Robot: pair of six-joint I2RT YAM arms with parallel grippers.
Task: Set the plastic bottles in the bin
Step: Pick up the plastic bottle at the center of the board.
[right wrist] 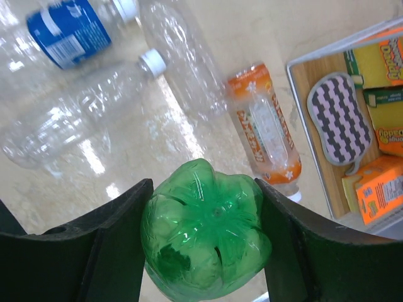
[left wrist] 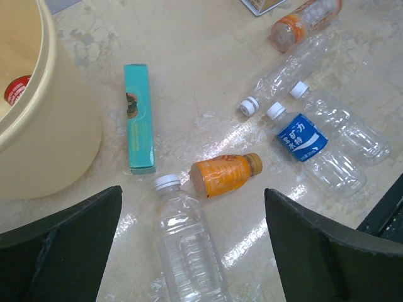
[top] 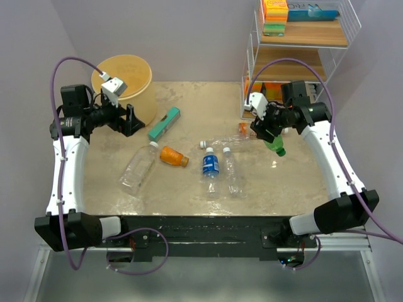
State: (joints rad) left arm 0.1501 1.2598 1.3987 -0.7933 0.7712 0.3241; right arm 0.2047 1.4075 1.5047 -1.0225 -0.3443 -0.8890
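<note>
Bin (top: 148,104), round and pale yellow, stands at the far left corner of the table (top: 201,100); something red (left wrist: 16,89) shows inside it. The left arm runs up the left edge and bends in toward the middle; the left gripper (top: 133,119) hangs just beside the bin's wall, fingers (left wrist: 63,251) spread wide with nothing between them. A teal box (top: 164,123) lies just right of the bin, between it and the bottles. In the near left part of the table lies a large clear bottle (top: 138,167), its white cap close to a small orange bottle (top: 174,156); further right lie a blue-labelled bottle (top: 210,167) and a clear bottle (top: 234,176) side by side, caps toward the far edge. A third clear bottle (top: 227,141) lies slantwise beyond them; an orange-labelled bottle (right wrist: 264,126) lies by the foot of the wire rack (top: 302,44) at the far right corner, where sponges (right wrist: 340,116) sit. The right arm runs up the right edge and bends inward; the right gripper (top: 267,132) is closed on a green bottle (right wrist: 208,233), one finger pressed against each side, in front of the rack.
</note>
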